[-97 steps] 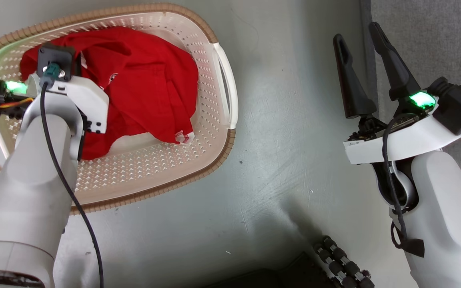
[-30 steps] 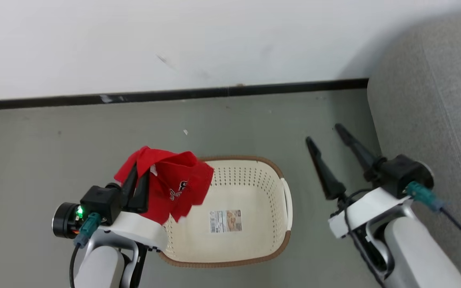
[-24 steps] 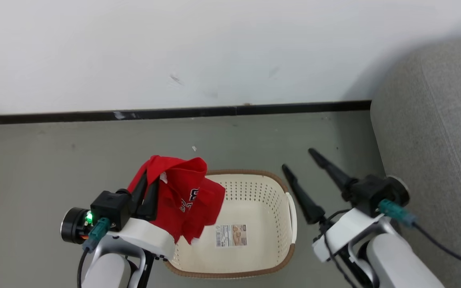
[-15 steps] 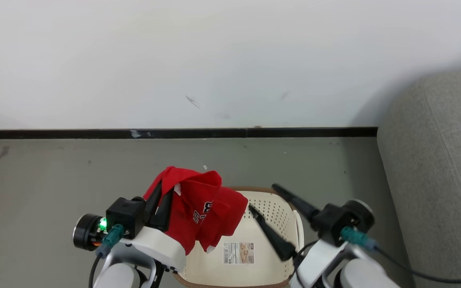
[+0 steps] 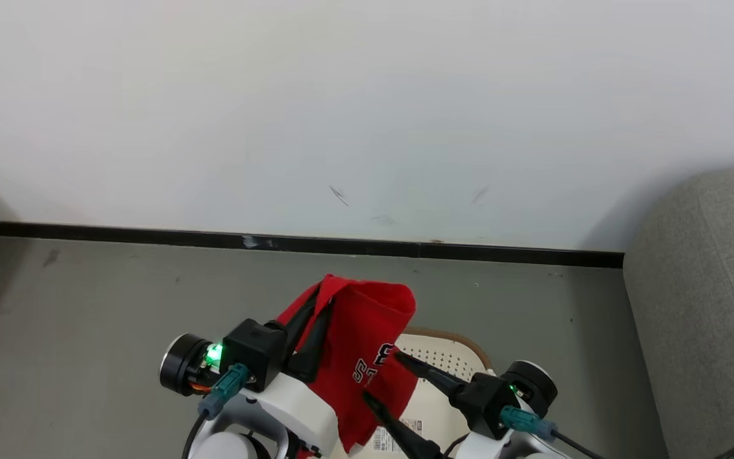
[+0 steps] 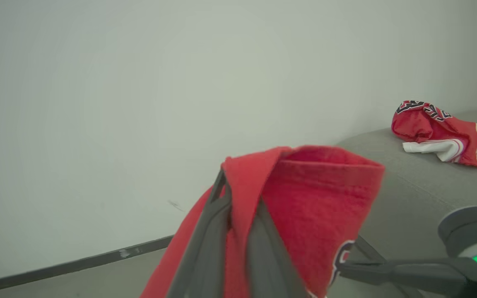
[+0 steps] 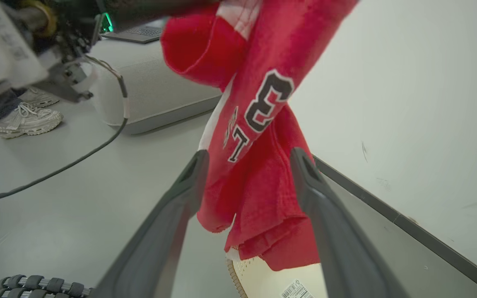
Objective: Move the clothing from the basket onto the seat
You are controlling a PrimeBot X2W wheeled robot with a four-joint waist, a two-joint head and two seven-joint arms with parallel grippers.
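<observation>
Clamping one garment (image 5: 367, 325): left gripper (image 5: 321, 305) | right gripper (image 7: 249, 154) wide | one jersey (image 6: 437, 128) on seat (image 6: 412, 182)

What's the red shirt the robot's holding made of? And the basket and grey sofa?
The red shirt looks like soft, matte cloth: it droops and folds. The basket seems smooth cream plastic, with neat punched holes. The sofa looks covered in coarse woven grey fabric.

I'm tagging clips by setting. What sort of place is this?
Probably a sparse indoor room, set up like a living area, perhaps for testing: a grey upholstered sofa, a laundry basket on a smooth grey floor, and a bare white wall with black skirting.
</observation>
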